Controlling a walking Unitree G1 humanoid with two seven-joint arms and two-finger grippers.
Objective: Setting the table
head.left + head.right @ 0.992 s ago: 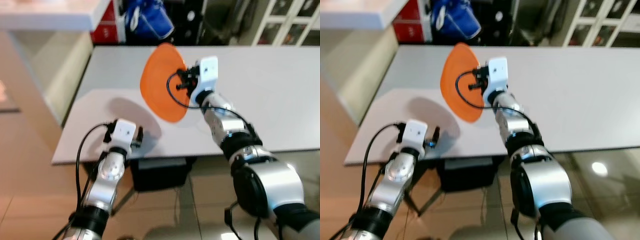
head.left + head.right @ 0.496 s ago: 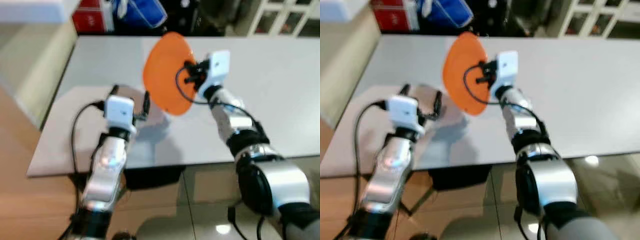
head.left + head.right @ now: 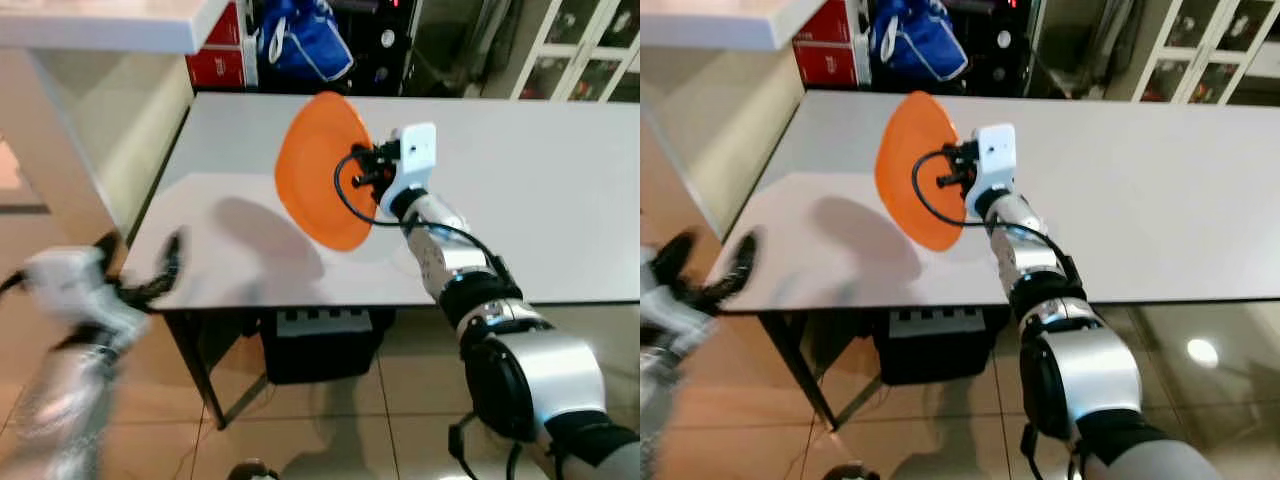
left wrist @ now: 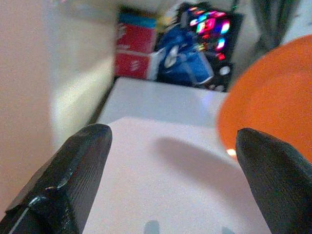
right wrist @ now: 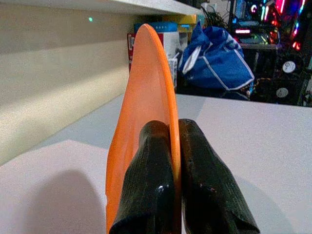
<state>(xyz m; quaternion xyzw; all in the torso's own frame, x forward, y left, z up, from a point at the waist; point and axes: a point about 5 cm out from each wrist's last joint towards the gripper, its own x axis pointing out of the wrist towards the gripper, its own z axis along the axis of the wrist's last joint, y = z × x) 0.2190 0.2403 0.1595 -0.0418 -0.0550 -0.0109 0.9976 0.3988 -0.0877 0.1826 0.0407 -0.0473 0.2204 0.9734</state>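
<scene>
Orange plate (image 3: 322,170) being pinched by its rim in the right gripper (image 5: 171,161), hanging on edge above the white table (image 3: 540,180) around 12 o'clock, probably for laying flat; left gripper (image 4: 170,161) spread open, moving.

The white table (image 3: 560,190) lies bare to the right of the orange plate (image 3: 320,170) and in front of it, so a gripper could pass there freely. The plate, held on edge above the table by the right gripper (image 5: 173,161), blocks the middle. Beyond the table's far edge stand a blue bag (image 3: 300,40) and a red box (image 3: 215,60); a beige counter (image 3: 110,110) flanks its left side.
</scene>
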